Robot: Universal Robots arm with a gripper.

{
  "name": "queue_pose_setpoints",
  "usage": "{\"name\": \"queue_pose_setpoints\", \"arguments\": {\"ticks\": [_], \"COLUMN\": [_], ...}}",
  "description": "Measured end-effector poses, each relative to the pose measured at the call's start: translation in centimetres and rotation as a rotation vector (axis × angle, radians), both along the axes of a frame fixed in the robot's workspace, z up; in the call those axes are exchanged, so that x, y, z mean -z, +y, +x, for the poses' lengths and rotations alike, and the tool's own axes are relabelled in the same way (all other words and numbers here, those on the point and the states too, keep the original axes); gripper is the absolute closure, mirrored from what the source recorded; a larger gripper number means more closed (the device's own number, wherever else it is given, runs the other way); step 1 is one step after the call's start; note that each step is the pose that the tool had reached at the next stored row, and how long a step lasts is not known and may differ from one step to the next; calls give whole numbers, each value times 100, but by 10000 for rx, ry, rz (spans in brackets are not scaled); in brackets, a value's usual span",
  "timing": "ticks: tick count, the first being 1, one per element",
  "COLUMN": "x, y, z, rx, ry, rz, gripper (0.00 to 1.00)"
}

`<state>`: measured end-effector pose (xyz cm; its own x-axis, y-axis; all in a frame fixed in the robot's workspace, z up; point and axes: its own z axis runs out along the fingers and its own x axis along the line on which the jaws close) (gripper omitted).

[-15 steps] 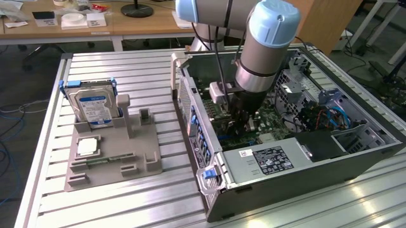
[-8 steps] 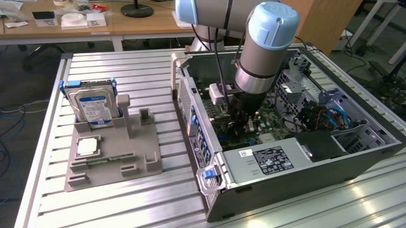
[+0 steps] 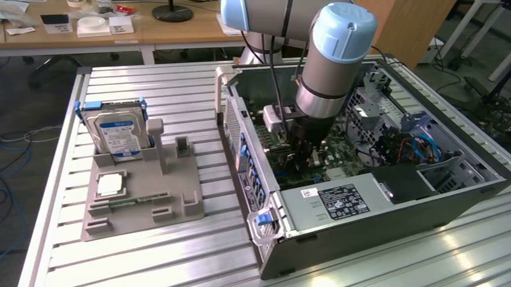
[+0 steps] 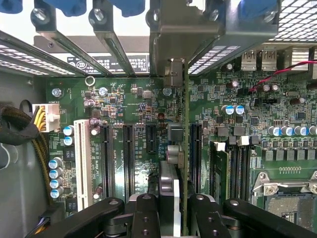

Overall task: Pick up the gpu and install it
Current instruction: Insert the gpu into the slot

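Observation:
My gripper [image 4: 176, 215] is shut on the gpu [image 4: 168, 186], which I see edge-on in the wrist view: a thin green board with a black cooler on one face. Its silver end bracket [image 4: 174, 72] reaches up to the case's rear slot openings. The card stands upright over the green motherboard [image 4: 133, 104], between two black expansion slots [image 4: 151, 139] [image 4: 195, 148]. Whether its edge sits in a slot is hidden. In the exterior view my gripper [image 3: 307, 156] is down inside the open computer case [image 3: 239, 128], over the motherboard [image 3: 339, 158].
A silver power supply [image 3: 339, 200] fills the case's near end; blue cables [image 3: 423, 146] lie at the exterior view's right. On the slatted table, a grey fixture [image 3: 143, 200] holds an upright hard drive [image 3: 118, 134] and a memory stick [image 3: 131, 201].

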<state>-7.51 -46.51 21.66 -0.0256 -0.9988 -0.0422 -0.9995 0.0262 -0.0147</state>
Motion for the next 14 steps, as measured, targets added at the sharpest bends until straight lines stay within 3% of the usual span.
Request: {"name": "queue_pose_setpoints", "arguments": {"ticks": [14], "x": [12], "y": [2], "z": [-6], "rx": [-1], "ry": [3], "rz": [-7], "gripper": [72]}}
